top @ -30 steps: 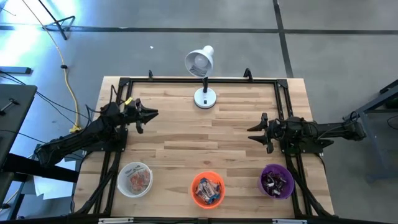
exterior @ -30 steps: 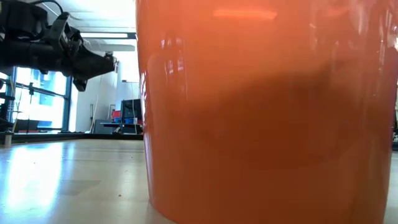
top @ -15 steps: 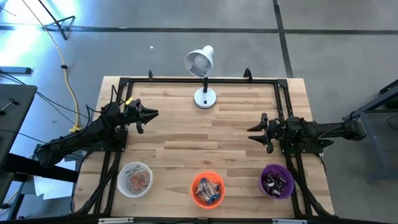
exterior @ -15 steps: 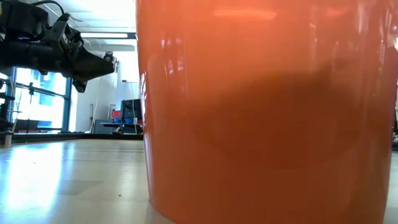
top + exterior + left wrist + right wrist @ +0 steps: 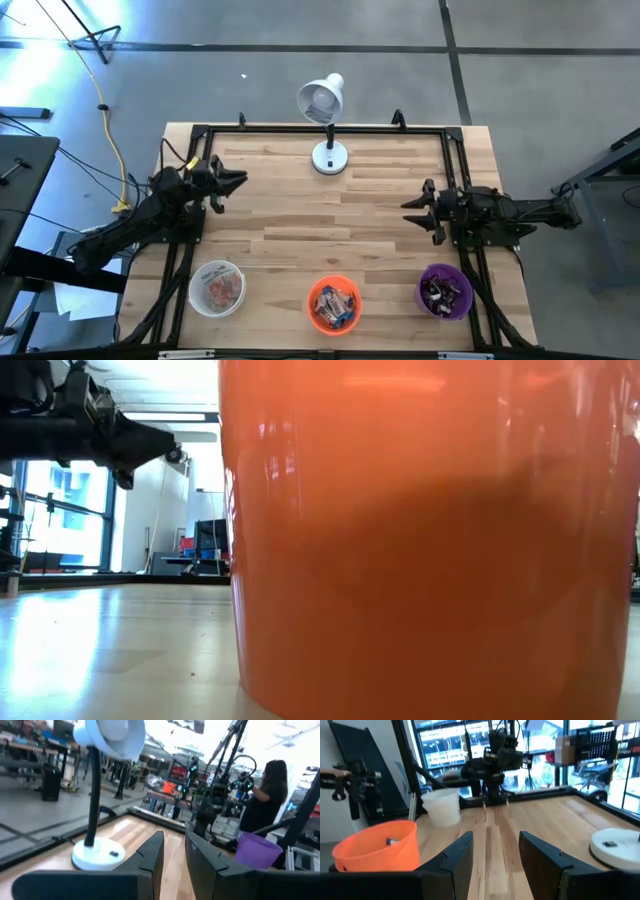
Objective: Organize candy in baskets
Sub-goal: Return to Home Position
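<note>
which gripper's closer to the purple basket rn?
Right. The right gripper hangs over the table just beyond the purple basket, on the same side. The left gripper is across the table, near its left edge.

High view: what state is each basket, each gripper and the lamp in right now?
white basket: upright, holds candy
orange basket: upright, holds candy
purple basket: upright, holds candy
left gripper: open, empty, over the table's left side
right gripper: open, empty, over the table's right side
desk lamp: upright

Three baskets (image 5: 310, 298) of candy (image 5: 335, 307) along the front of the table (image 5: 330, 225), lamp (image 5: 329, 157) behind.
</note>
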You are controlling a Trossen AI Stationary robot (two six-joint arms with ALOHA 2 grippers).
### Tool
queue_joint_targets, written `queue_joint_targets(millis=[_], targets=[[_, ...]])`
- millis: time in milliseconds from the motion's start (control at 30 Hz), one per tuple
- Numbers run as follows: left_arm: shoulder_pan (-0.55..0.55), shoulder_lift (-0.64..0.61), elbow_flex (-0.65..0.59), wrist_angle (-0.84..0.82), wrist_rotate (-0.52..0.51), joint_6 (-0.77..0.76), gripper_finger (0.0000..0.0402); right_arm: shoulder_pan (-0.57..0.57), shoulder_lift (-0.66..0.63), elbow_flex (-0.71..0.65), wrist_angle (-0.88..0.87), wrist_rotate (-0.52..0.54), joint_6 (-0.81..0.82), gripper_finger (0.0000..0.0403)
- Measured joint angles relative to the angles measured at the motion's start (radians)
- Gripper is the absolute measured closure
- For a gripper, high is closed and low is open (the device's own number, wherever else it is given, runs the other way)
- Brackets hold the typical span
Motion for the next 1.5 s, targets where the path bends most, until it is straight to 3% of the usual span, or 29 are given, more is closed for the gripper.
queue_joint_targets(millis=[1500], targets=[[-0.050,0.003,0.000,0.008,-0.007,0.001,0.0337,-0.001,0.006,-0.002,0.009,0.000,0.000,0.0249]])
